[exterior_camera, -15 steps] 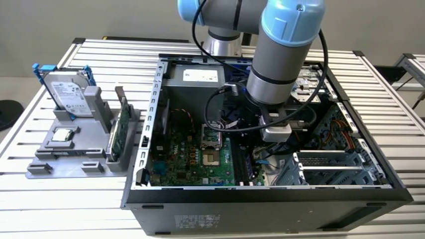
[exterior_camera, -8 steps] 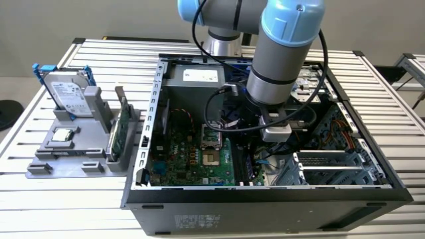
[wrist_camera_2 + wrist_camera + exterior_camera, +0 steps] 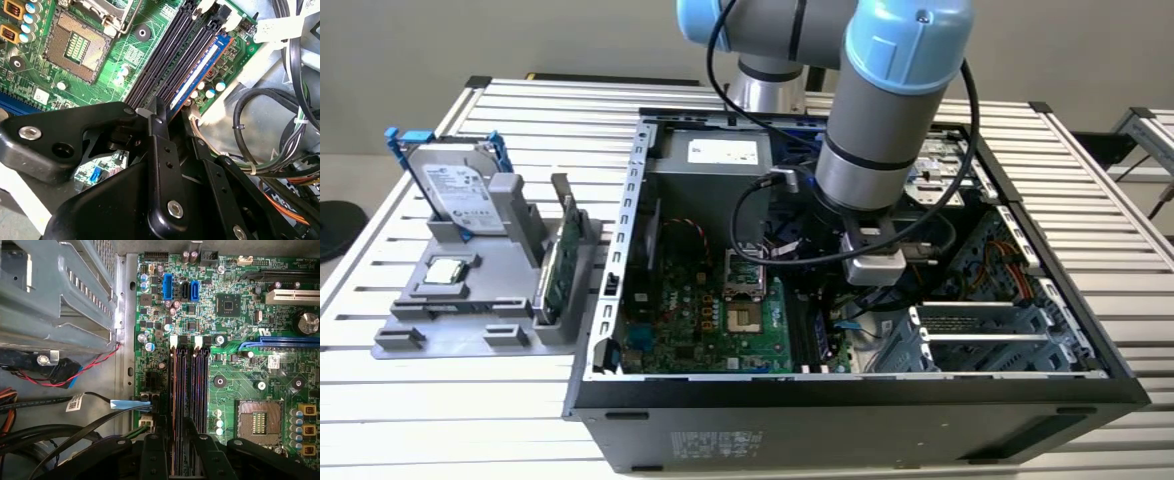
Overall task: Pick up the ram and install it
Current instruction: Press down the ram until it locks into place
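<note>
The ram (image 3: 200,72) is a dark blue stick standing in the outermost black slot of the green motherboard (image 3: 127,57), in line with the slot. In the first wrist view I look down on the ram (image 3: 176,400) edge-on in that same slot. My gripper (image 3: 175,117) sits right over one end of the stick, its black body covering that end. The gripper (image 3: 176,437) is centred on that slot row. In the exterior view the arm reaches down into the open computer case (image 3: 607,330), and the gripper (image 3: 861,285) hangs low over the board.
Empty black slots (image 3: 165,47) run beside the ram, and the CPU socket (image 3: 75,47) lies beyond them. Black cables (image 3: 260,100) crowd the case wall. A grey drive cage (image 3: 55,290) stands close by. A grey fixture (image 3: 467,300) outside the case holds a hard drive (image 3: 454,190).
</note>
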Robot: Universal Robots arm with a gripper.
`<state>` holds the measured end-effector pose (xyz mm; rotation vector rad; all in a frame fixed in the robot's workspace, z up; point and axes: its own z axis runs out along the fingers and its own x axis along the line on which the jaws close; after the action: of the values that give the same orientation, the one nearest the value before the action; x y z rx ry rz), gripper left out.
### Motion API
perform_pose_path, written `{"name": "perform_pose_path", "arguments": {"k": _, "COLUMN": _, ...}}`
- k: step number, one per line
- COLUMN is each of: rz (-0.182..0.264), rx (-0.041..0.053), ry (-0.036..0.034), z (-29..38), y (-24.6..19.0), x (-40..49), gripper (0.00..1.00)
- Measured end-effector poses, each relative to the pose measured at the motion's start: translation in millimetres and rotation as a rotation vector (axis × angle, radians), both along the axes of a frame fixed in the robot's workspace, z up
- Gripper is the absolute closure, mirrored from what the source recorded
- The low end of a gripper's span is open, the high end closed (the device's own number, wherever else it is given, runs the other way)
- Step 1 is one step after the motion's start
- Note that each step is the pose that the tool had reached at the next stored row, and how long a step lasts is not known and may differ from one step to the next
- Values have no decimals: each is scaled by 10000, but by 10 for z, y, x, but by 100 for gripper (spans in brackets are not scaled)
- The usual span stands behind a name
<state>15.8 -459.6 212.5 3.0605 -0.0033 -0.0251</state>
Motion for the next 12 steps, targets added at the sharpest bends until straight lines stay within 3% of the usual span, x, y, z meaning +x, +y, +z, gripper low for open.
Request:
{"name": "perform_pose_path", "arguments": {"k": 1, "rz": -12, "rx": 3, "ry": 0, "z": 18, "y": 0, "x": 0, "gripper": 0}}
{"name": "perform_pose_path", "arguments": {"k": 10, "rz": -15, "rx": -1, "ry": 2, "z": 427, "y": -1, "x": 0, "gripper": 0}}
{"name": "perform_pose_path", "arguments": {"k": 12, "rz": -15, "rx": -1, "ry": 1, "z": 491, "y": -1, "x": 0, "gripper": 0}}
